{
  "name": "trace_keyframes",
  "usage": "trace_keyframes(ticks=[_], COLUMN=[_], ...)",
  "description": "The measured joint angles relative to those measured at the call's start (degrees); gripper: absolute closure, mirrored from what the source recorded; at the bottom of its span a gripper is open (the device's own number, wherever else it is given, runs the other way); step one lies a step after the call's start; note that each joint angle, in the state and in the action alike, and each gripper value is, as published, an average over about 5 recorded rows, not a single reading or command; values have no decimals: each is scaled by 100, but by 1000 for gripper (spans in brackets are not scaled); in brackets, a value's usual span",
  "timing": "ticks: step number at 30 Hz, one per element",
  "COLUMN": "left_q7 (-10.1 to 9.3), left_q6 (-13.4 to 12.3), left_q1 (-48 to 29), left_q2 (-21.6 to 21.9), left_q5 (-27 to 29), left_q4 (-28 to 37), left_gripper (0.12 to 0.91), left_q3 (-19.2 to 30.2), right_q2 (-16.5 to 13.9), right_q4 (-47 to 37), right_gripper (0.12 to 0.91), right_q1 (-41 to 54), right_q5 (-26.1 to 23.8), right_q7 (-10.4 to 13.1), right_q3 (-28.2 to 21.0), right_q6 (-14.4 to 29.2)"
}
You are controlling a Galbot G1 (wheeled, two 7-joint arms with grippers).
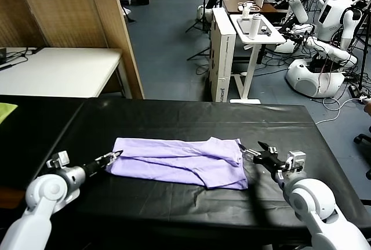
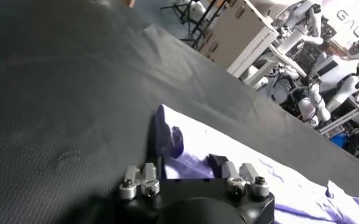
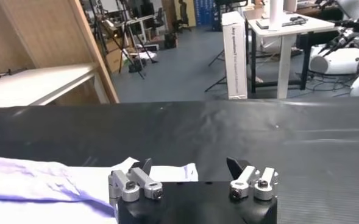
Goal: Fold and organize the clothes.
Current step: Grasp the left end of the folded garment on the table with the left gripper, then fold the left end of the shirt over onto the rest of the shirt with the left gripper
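Observation:
The pale lavender T-shirt (image 1: 179, 162) lies folded into a long, wrinkled band across the middle of the black table (image 1: 191, 116). My left gripper (image 1: 117, 156) is low at the shirt's left end, open. In the left wrist view its fingers (image 2: 158, 167) straddle the shirt's edge (image 2: 185, 159). My right gripper (image 1: 250, 150) is well above the table by the shirt's right end, open. In the right wrist view the shirt's corner (image 3: 167, 172) lies between its spread fingers (image 3: 145, 165). No purple print shows.
A yellow-green cloth scrap (image 1: 6, 111) lies at the table's far left edge. A white table (image 1: 58, 70) and a wooden partition (image 1: 87, 12) stand behind on the left. A cardboard box (image 1: 222, 47), a white stand (image 1: 255, 29) and other robots (image 1: 324, 41) are beyond the table.

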Motion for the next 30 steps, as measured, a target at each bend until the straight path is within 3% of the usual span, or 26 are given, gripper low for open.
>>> trace_keyframes(ticks=[4, 7, 15, 20, 30], left_q7=[-53, -103, -57, 91, 337], left_q6=[0, 0, -1, -20, -810], left_q1=[3, -6, 119, 319, 888], left_q2=[-41, -69, 72, 362, 839], left_q5=[-5, 71, 890, 1633, 2952], left_q4=[-6, -22, -223, -381, -751], left_gripper=[820, 866, 874, 874, 874], left_q3=[15, 19, -114, -312, -786], right_q2=[3, 8, 99, 173, 247], right_q4=[-1, -1, -32, -60, -9], right_gripper=[118, 118, 118, 118, 118], right_q1=[-4, -10, 6, 12, -97], right_q5=[-12, -17, -34, -65, -127], right_q7=[2, 5, 12, 13, 15], right_q3=[0, 2, 0, -35, -18], right_q6=[0, 0, 11, 20, 33])
